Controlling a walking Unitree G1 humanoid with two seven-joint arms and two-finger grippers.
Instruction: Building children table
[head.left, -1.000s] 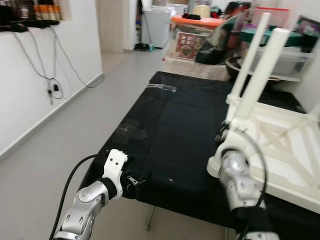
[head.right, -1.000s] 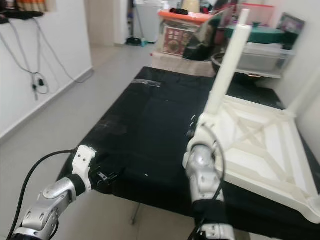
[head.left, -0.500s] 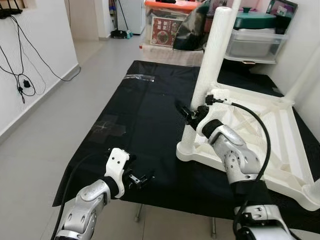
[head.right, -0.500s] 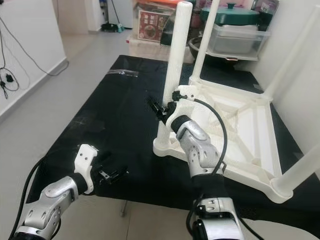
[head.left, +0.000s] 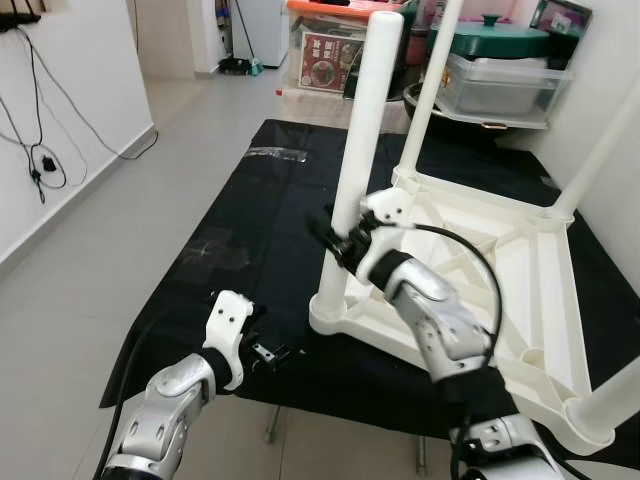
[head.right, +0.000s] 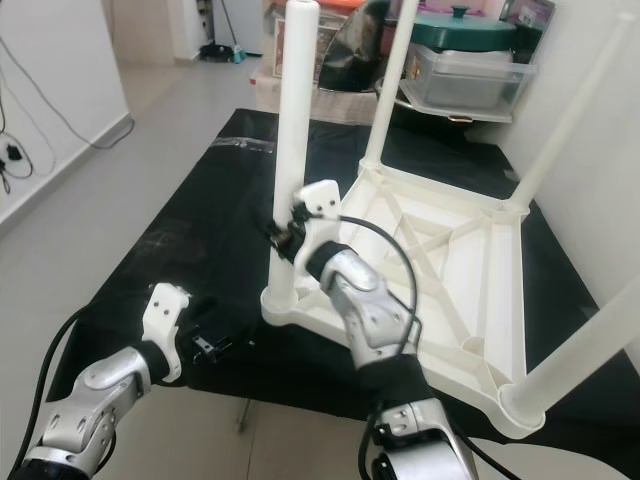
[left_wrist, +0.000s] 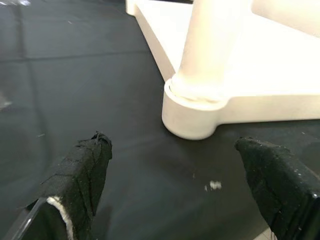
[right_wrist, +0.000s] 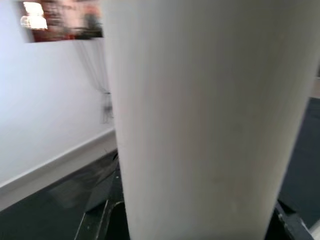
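**Leg seating check: right end effector at near-corner leg**

The white table (head.left: 500, 270) is lying upside down on the black counter (head.left: 270, 220), with its legs pointing up. The near leg (head.left: 362, 130) is standing upright in the corner socket (left_wrist: 192, 112) closest to the robot's left side; its long axis is running vertically.

The right end effector (head.left: 335, 238) is sitting at the lower part of this leg, its fingers reaching around the shaft. In the right wrist view the leg is lying directly between the fingers, but whether they are clamping it cannot be told.

The left end effector (left_wrist: 175, 185) is hovering low over the counter edge, fingers spread wide and holding nothing. The socket is lying straight ahead of it, near but apart.

The right arm is the nearer one to the leg. Any coming twist or push is likely turning on the leg's vertical axis.

No legible writing is showing on the table or counter.
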